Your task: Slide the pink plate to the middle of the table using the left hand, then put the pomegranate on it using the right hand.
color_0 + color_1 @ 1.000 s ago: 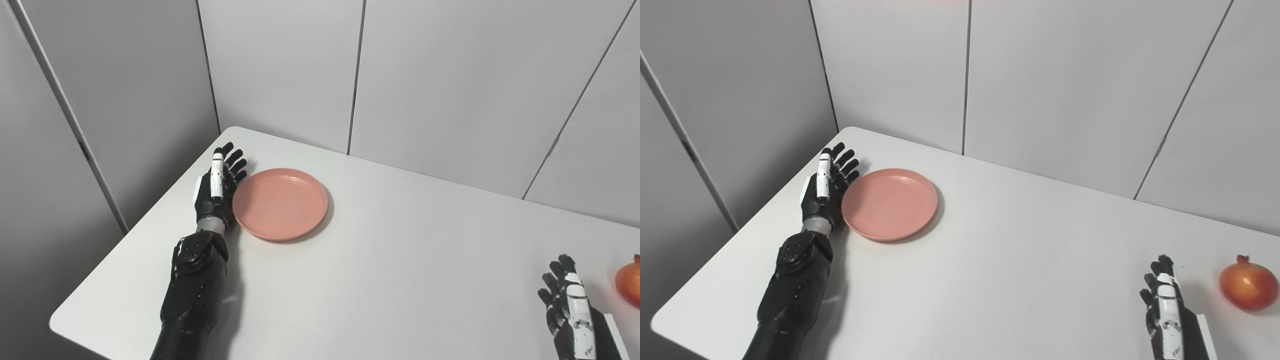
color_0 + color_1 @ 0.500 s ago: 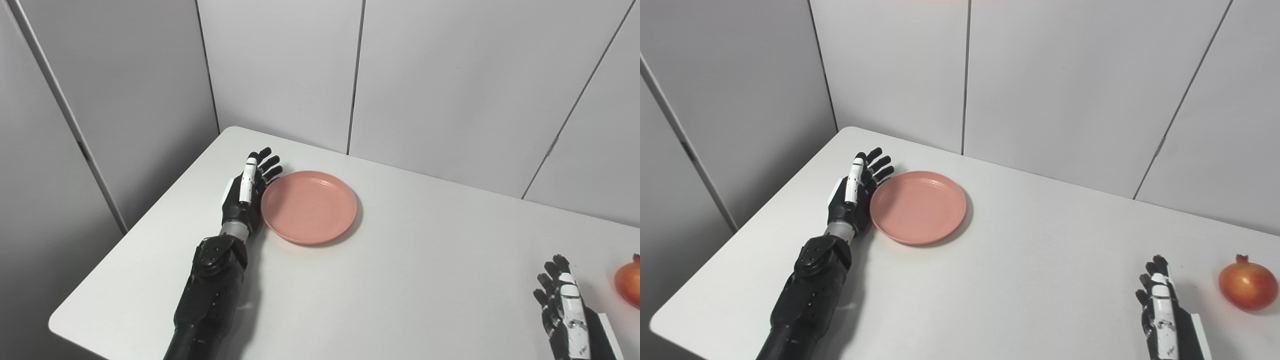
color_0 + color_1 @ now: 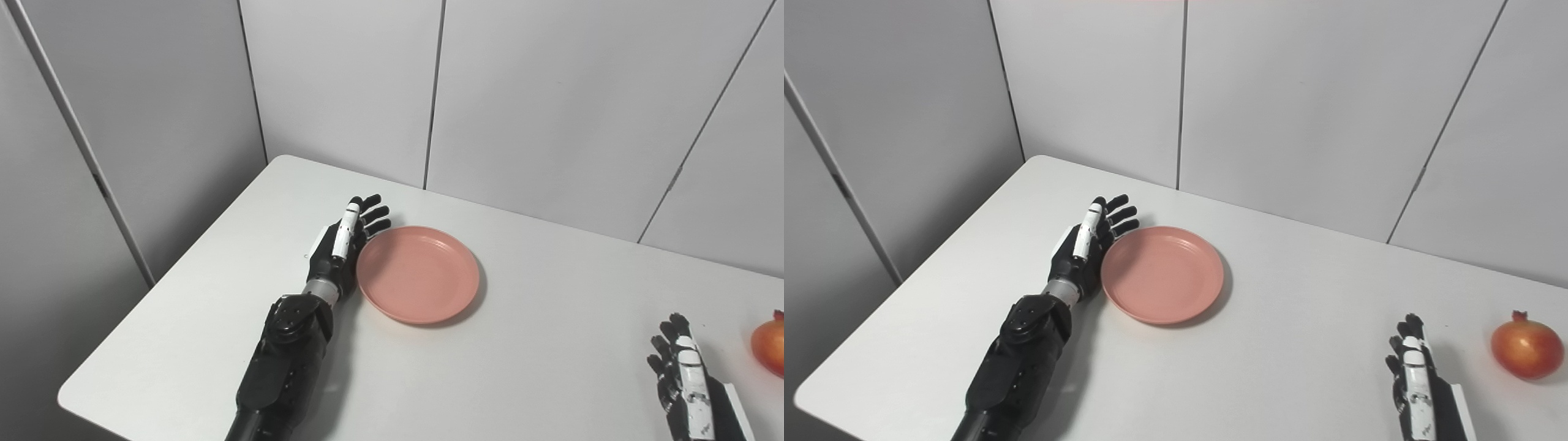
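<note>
No brand, label or readable writing shows on anything here; the only markings are the plain white strips along the backs of the two black hands.

The pink plate (image 3: 1162, 274) lies flat on the white desk (image 3: 1274, 367), left of the desk's middle and nearer the far edge than the near one. The left hand (image 3: 1084, 248) stands on its edge against the plate's left rim, palm toward the plate, its fingers (image 3: 1118, 213) straight, slightly spread and pointing away from the robot. It grips nothing; it only presses sideways on the rim. The forearm runs back from it to the bottom edge of the picture.

The pomegranate (image 3: 1526, 348) sits at the far right of the desk, well apart from the plate, its little crown pointing up. In the left eye view only its left part shows at the picture's edge. The right hand (image 3: 1415, 367) rests low at the bottom right, just left of the fruit and not touching it, fingers stretched out and empty.

Compared with a second ago, the plate and the left hand together have travelled to the right across the desk, the hand keeping the same flat pose against the rim throughout. The plate has also come a little nearer the robot. The pomegranate has not moved, and the right hand has shifted only slightly to the left.
</note>
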{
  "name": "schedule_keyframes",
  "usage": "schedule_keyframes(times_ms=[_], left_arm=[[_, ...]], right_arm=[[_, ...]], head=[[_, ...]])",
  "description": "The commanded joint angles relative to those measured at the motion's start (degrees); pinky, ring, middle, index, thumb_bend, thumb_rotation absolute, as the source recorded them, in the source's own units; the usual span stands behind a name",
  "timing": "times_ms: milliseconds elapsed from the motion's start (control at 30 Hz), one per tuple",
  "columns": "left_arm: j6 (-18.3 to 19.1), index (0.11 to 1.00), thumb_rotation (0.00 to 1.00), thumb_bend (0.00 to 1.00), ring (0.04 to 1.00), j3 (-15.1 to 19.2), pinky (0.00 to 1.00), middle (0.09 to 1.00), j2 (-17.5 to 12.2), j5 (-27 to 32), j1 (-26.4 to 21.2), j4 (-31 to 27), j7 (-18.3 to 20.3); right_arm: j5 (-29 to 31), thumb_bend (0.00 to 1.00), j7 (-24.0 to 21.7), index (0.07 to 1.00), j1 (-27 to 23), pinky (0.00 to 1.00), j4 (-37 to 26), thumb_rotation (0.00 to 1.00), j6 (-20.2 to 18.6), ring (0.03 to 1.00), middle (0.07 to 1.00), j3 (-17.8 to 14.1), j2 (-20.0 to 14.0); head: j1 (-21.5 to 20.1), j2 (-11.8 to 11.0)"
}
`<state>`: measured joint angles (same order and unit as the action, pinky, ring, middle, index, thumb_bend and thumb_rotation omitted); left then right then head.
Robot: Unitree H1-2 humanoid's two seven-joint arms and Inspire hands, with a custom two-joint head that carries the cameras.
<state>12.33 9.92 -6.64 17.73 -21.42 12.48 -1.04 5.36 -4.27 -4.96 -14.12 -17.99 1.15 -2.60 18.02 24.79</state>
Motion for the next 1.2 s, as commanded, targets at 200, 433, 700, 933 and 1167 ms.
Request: schedule_keyframes(times_ms=[200, 433, 700, 933, 1167], left_arm=[[1.3, 0.830, 1.00, 0.37, 0.838, -4.3, 0.83, 0.845, 1.6, -2.3, 0.3, -0.4, 2.6], [0.3, 0.847, 1.00, 0.37, 0.850, -6.9, 0.84, 0.858, 2.2, -3.7, 0.0, 0.4, 5.2], [1.7, 0.838, 1.00, 0.38, 0.840, -8.9, 0.82, 0.846, 4.0, -5.0, -0.3, 0.5, 5.7], [2.4, 0.841, 1.00, 0.38, 0.846, -11.2, 0.83, 0.850, 5.8, -5.8, -0.4, -0.3, 6.8], [3.9, 0.850, 1.00, 0.40, 0.853, -12.4, 0.83, 0.862, 8.1, -5.7, 0.5, -3.2, 6.8]], right_arm=[[-0.2, 0.16, -0.1, 0.987, -1.1, 0.97, -0.3, 1.00, 4.5, 0.974, 0.985, 0.1, 0.4], [-0.4, 0.16, -0.4, 0.988, -1.2, 0.96, 0.6, 1.00, 6.1, 0.973, 0.987, 0.5, 0.9], [-2.3, 0.18, 0.7, 0.980, -1.2, 0.95, 0.4, 1.00, 5.4, 0.965, 0.978, 1.3, 1.7], [-3.4, 0.19, 1.2, 0.983, -1.4, 0.95, 0.4, 1.00, 5.8, 0.968, 0.980, 1.7, 2.6], [-4.2, 0.20, 1.7, 0.976, -1.6, 0.94, 0.4, 1.00, 5.3, 0.959, 0.970, 1.6, 3.6]], head=[[-1.4, 0.7], [-3.7, 1.3], [-6.8, 2.0], [-9.7, 2.8], [-11.4, 3.5]])
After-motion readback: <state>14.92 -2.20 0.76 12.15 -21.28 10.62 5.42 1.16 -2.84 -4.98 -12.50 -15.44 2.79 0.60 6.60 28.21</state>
